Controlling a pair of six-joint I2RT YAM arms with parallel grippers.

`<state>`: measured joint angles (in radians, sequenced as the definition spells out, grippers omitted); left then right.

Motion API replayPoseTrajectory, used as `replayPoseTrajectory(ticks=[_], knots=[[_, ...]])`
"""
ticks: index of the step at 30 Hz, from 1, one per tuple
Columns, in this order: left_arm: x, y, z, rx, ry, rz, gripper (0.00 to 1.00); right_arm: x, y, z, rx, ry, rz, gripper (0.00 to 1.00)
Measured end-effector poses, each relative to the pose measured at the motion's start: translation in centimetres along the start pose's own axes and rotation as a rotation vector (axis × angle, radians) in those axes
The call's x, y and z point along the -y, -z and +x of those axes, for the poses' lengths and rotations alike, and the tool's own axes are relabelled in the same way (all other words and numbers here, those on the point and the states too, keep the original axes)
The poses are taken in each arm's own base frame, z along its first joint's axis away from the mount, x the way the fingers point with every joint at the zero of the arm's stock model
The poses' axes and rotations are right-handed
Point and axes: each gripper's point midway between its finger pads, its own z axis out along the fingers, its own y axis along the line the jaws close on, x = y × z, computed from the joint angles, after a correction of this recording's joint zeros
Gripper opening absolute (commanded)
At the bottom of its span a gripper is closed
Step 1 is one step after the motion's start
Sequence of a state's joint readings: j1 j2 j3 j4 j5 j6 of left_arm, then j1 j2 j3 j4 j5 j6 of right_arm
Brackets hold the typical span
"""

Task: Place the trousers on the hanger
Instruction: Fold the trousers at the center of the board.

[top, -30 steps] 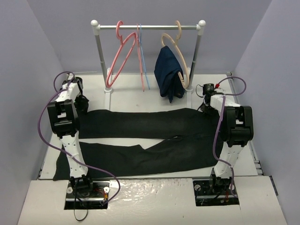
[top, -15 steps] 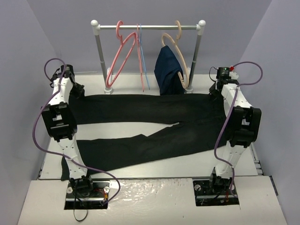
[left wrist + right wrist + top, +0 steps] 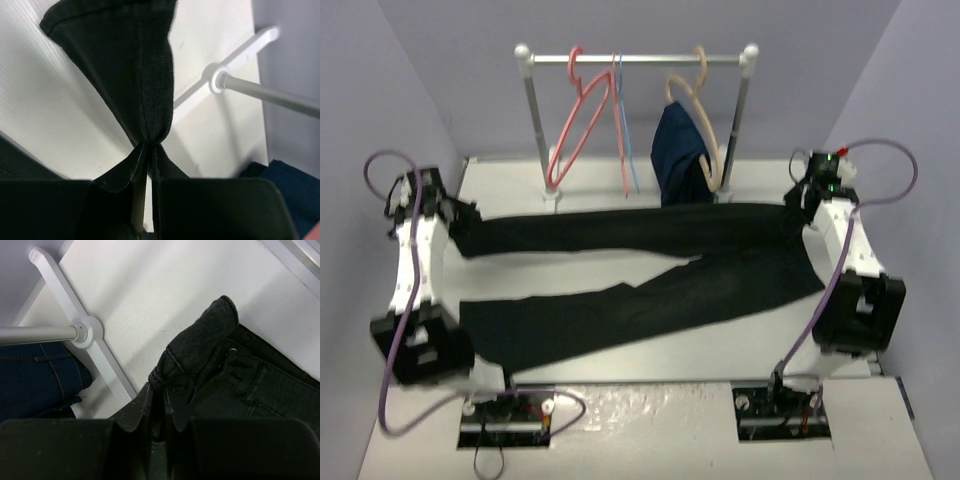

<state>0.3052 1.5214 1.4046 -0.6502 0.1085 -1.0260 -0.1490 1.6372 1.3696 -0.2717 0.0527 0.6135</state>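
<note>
**Trousers stretched between both grippers, hanger not yet reached**

My left gripper is clamped tight on the hem end of one trouser leg. In the wrist view the cloth gathers to a narrow neck right at the jaws, so I have only a thin pinch of it. If I pull my arms any further apart, that hem could slide out, and the leg would drop back onto the table.

The trousers are stretched above the table between my two grippers. The held leg runs in a straight band just in front of the rack's feet. The other leg lies loose nearer to me, trailing toward the left. When lifted higher, I judge that this free leg will drag and hang unevenly, and its weight will pull on both pinches.

The hanger hangs from the rail, left of the middle, above and behind the trousers and apart from them. A thin blue hanger hangs just beside it and could be knocked or caught by mistake.

Further right, a navy garment hangs low, close to the stretched leg. Raising the cloth there could brush it or rock the rack.

My right gripper is closed on a bunched corner of the waistband. The bunch is thick, but it carries the heavier end and may creep loose.
</note>
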Motion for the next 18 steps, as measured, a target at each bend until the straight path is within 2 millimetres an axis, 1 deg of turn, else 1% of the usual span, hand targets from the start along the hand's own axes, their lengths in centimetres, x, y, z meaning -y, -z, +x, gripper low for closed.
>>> replayPoseTrajectory(ticks=[2,5,7,10,13,15,17,18], knots=[[-1.1,2.3,0.9,0.016,-0.003,0.027,0.0,1.5,1.0,0.0,0.006,-0.028,0.012,0.0],[-2.9,5.0,2.5,0.02,-0.011,0.053,0.0,3.9,2.4,0.3,0.019,-0.071,0.036,0.0],[-4.3,6.0,3.6,0.011,-0.017,0.055,0.0,5.6,3.4,0.8,0.026,-0.099,0.054,0.0],[-6.9,6.7,5.6,-0.017,-0.024,0.024,0.0,7.7,5.1,1.2,0.042,-0.151,0.083,0.0],[-9.4,7.5,7.3,-0.038,-0.027,-0.018,0.0,9.0,6.6,1.7,0.063,-0.19,0.115,0.0],[-11.0,8.6,7.9,-0.024,-0.032,-0.039,0.0,9.6,7.4,2.3,0.078,-0.209,0.147,0.01],[-12.0,10.1,8.1,0.006,-0.044,-0.041,0.14,9.8,7.9,3.4,0.078,-0.213,0.172,0.26],[-12.3,10.8,8.0,0.022,-0.051,-0.038,0.2,10.0,8.1,3.9,0.074,-0.213,0.184,0.36]])
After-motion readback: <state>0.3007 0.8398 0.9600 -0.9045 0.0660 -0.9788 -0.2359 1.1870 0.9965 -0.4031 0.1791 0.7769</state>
